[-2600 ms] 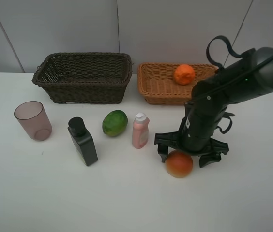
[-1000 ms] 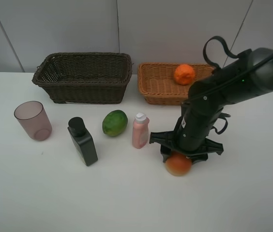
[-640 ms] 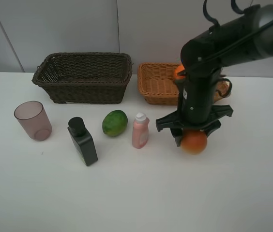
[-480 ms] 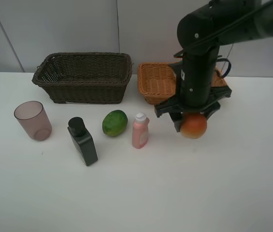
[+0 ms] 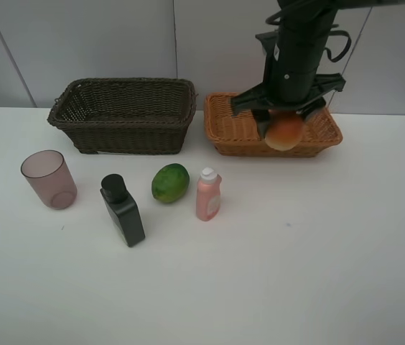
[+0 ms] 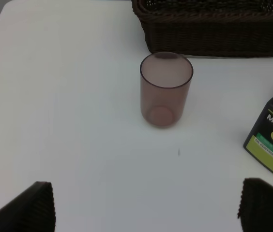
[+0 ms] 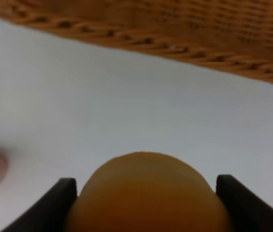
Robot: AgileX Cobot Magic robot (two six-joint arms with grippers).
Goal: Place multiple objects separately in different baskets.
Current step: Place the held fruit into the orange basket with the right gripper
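Right jaws just lifted the red fruit [image 5: 284, 132] off the table [image 5: 346, 259], still clamped on it. It's hanging just short of the tan basket [image 5: 220, 134], so the drop looks close. Left jaws are wide open near the cup [image 6: 166, 89].

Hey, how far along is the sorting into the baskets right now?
Done: the orange is in the tan basket, though the arm hides it now; no item shows in the dark basket. In hand: the right pincer is shut on the red-orange fruit, held up by the tan basket. To do: the mauve cup, dark bottle, green fruit and pink bottle sit on the table.
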